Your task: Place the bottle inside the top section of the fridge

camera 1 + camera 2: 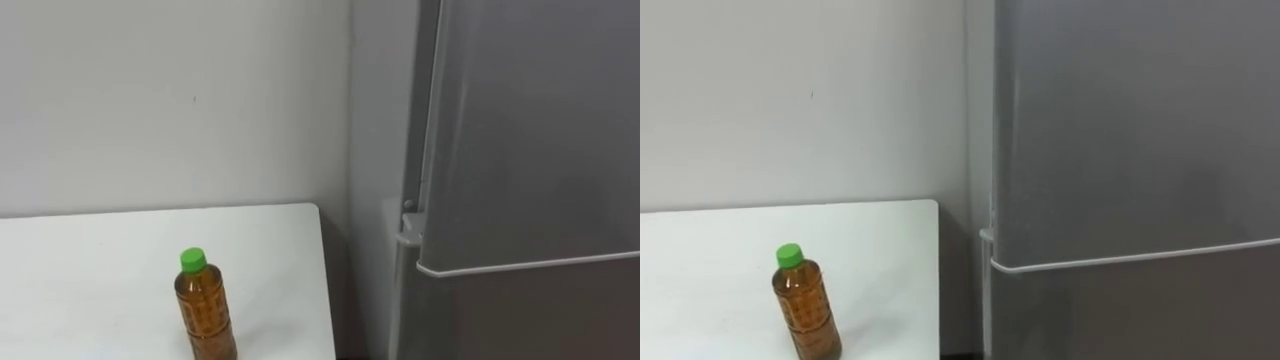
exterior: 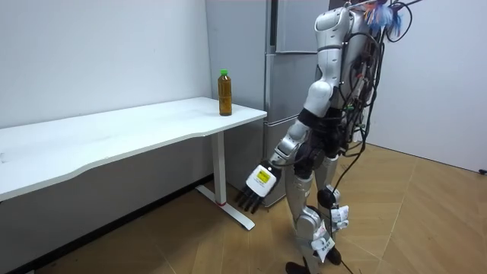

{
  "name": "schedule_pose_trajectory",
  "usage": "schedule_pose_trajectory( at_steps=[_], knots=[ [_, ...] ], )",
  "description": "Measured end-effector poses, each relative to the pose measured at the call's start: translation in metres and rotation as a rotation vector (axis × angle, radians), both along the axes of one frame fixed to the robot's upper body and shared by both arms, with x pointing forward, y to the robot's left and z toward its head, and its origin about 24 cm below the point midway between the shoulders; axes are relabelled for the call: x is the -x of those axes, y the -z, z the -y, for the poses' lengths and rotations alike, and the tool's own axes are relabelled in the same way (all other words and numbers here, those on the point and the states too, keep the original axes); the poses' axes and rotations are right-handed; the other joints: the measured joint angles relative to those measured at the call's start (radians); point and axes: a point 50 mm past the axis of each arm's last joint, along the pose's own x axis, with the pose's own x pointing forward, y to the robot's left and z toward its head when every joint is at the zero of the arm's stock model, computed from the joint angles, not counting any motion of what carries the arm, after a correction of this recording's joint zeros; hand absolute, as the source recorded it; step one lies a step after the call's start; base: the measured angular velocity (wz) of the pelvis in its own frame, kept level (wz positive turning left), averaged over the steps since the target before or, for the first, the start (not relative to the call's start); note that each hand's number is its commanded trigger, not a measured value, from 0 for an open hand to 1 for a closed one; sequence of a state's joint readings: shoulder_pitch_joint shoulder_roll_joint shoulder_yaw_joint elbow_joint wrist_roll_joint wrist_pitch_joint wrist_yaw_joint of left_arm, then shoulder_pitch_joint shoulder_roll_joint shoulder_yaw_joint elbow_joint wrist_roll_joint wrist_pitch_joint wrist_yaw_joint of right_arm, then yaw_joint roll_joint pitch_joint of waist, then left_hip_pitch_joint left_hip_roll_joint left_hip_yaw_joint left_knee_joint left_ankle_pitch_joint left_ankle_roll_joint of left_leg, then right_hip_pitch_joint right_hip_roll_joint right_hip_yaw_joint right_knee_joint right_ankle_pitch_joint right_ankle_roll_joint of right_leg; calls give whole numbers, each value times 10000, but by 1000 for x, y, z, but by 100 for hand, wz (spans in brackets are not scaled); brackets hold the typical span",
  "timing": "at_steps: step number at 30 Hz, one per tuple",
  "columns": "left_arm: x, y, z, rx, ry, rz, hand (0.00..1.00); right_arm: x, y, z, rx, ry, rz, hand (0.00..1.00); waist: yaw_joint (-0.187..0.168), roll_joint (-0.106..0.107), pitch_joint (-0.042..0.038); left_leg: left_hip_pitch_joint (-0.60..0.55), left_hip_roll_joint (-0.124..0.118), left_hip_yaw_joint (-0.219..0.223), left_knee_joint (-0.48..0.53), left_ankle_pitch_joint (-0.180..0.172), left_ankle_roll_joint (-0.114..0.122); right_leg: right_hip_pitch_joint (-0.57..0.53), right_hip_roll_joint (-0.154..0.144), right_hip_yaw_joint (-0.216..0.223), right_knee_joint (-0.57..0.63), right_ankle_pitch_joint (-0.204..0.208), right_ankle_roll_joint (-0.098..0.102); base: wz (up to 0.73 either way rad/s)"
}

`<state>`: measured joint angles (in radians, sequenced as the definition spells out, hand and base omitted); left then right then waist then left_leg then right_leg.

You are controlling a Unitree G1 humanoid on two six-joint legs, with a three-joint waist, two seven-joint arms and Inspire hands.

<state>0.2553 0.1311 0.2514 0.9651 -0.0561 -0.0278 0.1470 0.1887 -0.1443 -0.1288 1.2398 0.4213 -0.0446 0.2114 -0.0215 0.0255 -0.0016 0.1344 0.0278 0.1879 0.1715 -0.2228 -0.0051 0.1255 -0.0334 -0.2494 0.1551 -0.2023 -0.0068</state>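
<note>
A clear bottle [image 1: 207, 312] of brown drink with a green cap stands upright on the white table [image 1: 90, 265], near its right end. In the room view the bottle [image 2: 224, 93] is close to the table corner beside the grey fridge [image 2: 291, 34]. The fridge's upper door [image 1: 530, 130] is shut, and a seam separates it from the lower door. I stand facing the fridge, just past the table's end. My left hand [image 2: 256, 188] hangs low at my side with straight fingers, holding nothing, well below the tabletop.
A plain grey wall [image 1: 170, 100] runs behind the table. The table [image 2: 114, 133] stretches away to my left on white legs. Wooden floor [image 2: 411, 221] lies open behind me and on the room view's right.
</note>
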Motion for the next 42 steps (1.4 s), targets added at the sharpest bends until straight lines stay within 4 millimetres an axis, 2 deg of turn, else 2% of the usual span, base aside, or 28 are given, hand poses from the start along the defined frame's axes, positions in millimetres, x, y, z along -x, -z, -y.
schedule_pose_trajectory(
  at_steps=[3, 5, 7, 10, 13, 15, 18, 25, 26, 27, 28, 32, 38, 42],
  knots=[
    [-15, -12, -12, -540, -237, 1102, 0, 4, -2, 7, 223, 147, 120, 0, 60, 46, -2, 80, 0, -2, -14, 1, -1, 60, 1, 0, 85, 1, -1, 0],
    [-24, -19, -17, -870, -401, 1634, 0, 8, -4, 12, 396, 218, 110, 0, 56, 60, 58, 167, -9, 3, -32, 1, 0, 130, 2, 6, 116, -19, 5, 0],
    [-44, -28, -20, -1253, -346, 2454, 0, 6, -5, 15, 546, 13, 229, 0, 55, 94, 77, 164, -26, -1, -46, 0, 1, 77, -12, 35, 132, -79, 20, 0],
    [-62, -41, -23, -1660, -225, 3384, 0, 6, -5, 14, 523, -44, 215, 0, 44, 114, 65, 148, -14, -13, -66, 0, 1, 19, -11, 52, 172, -86, 13, 0],
    [-87, -65, -26, -2301, -86, 4845, 0, 6, -5, 14, 542, -138, 225, 0, 33, 96, 35, 92, 3, -20, -70, 0, 0, -40, 3, 66, 167, -72, -4, 0],
    [-95, -76, -28, -2620, -47, 5493, 0, 5, -5, 14, 552, -137, 245, 0, 18, 84, 22, 118, -2, -15, -67, 1, 0, 19, 3, 28, 168, -62, -7, 0],
    [-106, -89, -27, -2904, 59, 6195, 0, 5, -5, 14, 558, -175, 257, 0, 11, 81, -35, 135, -16, -25, -47, 1, 0, 77, 27, 3, 156, -57, -3, 0],
    [-123, -113, -24, -3192, 365, 7384, 0, 7, -5, 14, 556, -163, 209, 0, -5, 37, -8, 185, -21, -50, -23, 1, 0, 153, 7, 25, 127, -61, 2, 0],
    [-127, -120, -24, -3343, 359, 7721, 0, 8, -5, 14, 566, -142, 184, 0, -4, 59, -8, 195, -20, -67, -23, 1, 0, 152, 5, 40, 132, -61, 2, 0],
    [-131, -128, -25, -3520, 318, 8072, 0, 7, -5, 14, 571, -140, 185, 0, -12, 112, 28, 192, -17, -80, -23, 1, 0, 145, 3, 51, 135, -62, 1, 0],
    [-133, -132, -24, -3597, 308, 8253, 0, 6, -5, 14, 576, -148, 213, 0, -22, 29, 32, 189, -17, -88, -23, 1, 0, 139, 0, 50, 138, -62, 1, 0],
    [-144, -160, -23, -4024, 447, 9450, 0, 6, -5, 14, 618, -119, 163, 0, -43, 66, 69, 169, -19, -98, -25, 1, 1, 125, -10, 71, 130, -64, 2, 0],
    [-153, -186, -20, -4280, 678, 10594, 0, 7, -5, 13, 540, -132, 187, 0, 7, 79, 19, 128, -10, -97, -30, 1, 1, 37, -1, 115, 140, -67, -1, -1],
    [-159, -221, -11, -4372, 1152, 12129, 0, 6, -4, 10, 394, -178, 227, 0, -6, -25, 23, 130, -12, -96, -30, 2, 0, 67, 20, 120, 146, -63, -2, 0]
  ],
)
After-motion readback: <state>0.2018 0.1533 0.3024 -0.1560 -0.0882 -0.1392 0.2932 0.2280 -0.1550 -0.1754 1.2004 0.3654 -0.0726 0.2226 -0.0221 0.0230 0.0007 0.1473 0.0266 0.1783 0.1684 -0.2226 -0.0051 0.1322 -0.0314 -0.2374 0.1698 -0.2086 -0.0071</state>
